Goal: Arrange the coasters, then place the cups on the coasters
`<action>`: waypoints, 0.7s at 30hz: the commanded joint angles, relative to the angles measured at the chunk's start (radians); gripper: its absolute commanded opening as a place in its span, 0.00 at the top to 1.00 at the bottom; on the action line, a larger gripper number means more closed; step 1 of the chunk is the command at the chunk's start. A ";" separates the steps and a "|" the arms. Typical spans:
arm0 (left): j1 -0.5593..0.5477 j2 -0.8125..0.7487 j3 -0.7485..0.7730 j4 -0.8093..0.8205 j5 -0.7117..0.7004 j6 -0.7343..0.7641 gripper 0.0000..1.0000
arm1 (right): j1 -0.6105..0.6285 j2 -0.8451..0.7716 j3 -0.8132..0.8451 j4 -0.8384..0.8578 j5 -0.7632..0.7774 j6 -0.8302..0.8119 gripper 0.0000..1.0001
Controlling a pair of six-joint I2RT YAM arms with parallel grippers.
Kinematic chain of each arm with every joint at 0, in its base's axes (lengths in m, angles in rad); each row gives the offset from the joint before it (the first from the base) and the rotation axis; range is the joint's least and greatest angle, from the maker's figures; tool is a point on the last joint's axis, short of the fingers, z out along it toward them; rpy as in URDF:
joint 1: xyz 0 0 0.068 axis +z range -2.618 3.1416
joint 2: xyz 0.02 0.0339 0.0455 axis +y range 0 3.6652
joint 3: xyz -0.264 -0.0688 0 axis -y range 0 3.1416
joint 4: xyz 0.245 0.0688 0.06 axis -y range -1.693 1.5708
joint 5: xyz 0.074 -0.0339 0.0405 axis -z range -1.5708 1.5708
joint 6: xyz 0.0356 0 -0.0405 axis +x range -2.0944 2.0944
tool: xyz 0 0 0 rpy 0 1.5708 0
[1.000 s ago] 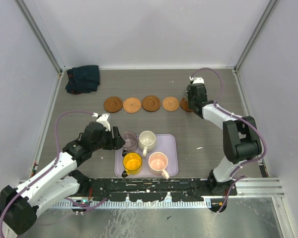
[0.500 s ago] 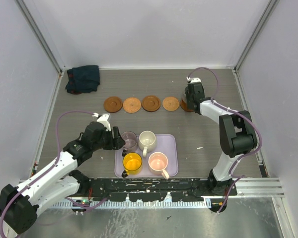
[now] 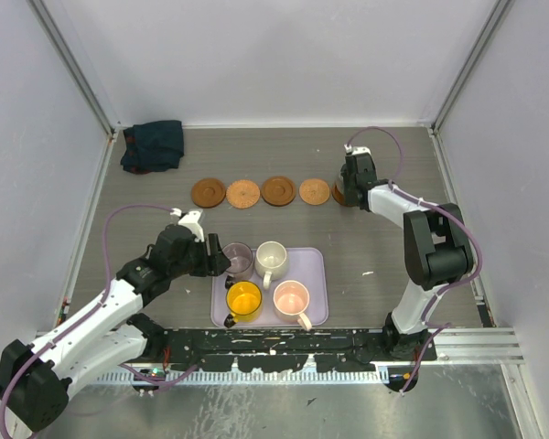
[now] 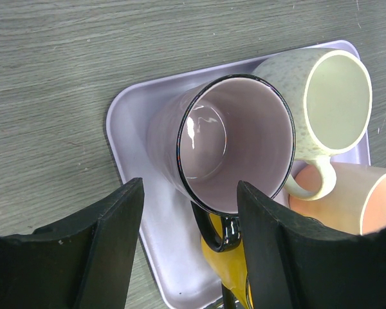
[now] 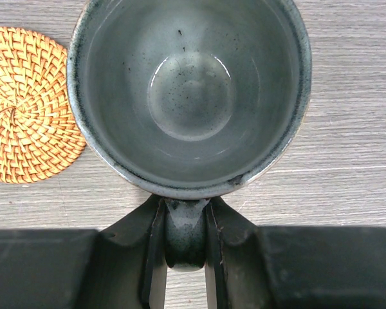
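A: Right fingers [image 5: 152, 257] first. State?

B: Clamped on the handle of the grey-green cup [image 5: 190, 90], one pad either side, handle pinched in the narrow gap. Cup upright, mouth up, bowl just beyond the fingertips.

A: Around it?

B: Woven coaster [image 5: 26, 106] just beside the cup, on the left of the wrist view, its edge partly hidden by the cup's rim. From above: row of coasters [image 3: 278, 190] across the far worktop [image 3: 393, 265], four in line. Brown edge of a fifth coaster [image 3: 338, 194] at the right end, mostly hidden under the wrist. Cannot tell whether the cup rests on it or hangs above.

A: Left fingers [image 4: 132, 199]?

B: Apart, holding nothing. Purple cup [image 4: 235, 148] directly ahead, dark handle pointing back into the gap between them. Contact with the rim not discernible.

A: Outward from there?

B: Cream cup [image 4: 331, 90] just beside the purple one, yellow cup [image 4: 228, 277] below the handle, pink cup [image 4: 373, 199] at the right edge. All four upright inside the lavender tray [image 4: 125, 122]. Dark folded cloth [image 3: 153, 144] at the far-left corner, well apart.
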 commanded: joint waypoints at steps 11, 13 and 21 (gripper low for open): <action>-0.003 -0.029 0.031 0.023 -0.009 0.010 0.39 | 0.002 -0.087 -0.025 0.081 0.004 0.044 0.99; -0.004 -0.030 0.030 0.021 -0.010 0.010 0.39 | 0.003 -0.090 -0.032 0.080 -0.001 0.047 0.99; -0.003 -0.031 0.027 0.023 -0.010 0.007 0.39 | 0.003 -0.078 -0.029 0.059 -0.007 0.054 0.97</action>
